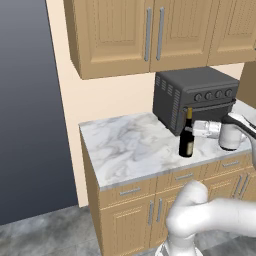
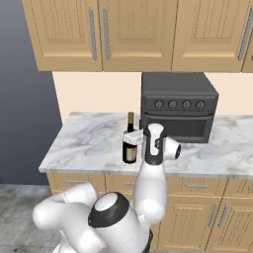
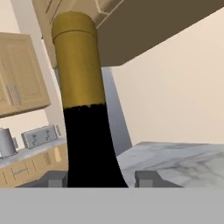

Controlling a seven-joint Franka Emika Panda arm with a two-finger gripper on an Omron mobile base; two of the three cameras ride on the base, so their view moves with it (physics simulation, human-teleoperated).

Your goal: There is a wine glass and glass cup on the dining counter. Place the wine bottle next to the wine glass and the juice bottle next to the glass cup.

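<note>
The left base view looks forward and down from behind the arm, facing the counter (image 1: 130, 145) obliquely from its left end. The right base view faces the same counter's front edge almost squarely. Both share the marble top, the toaster oven (image 1: 192, 97) and the wine bottle (image 1: 187, 135). The hand view sits very near the bottle neck, looking level along the counter past its edge.
</note>
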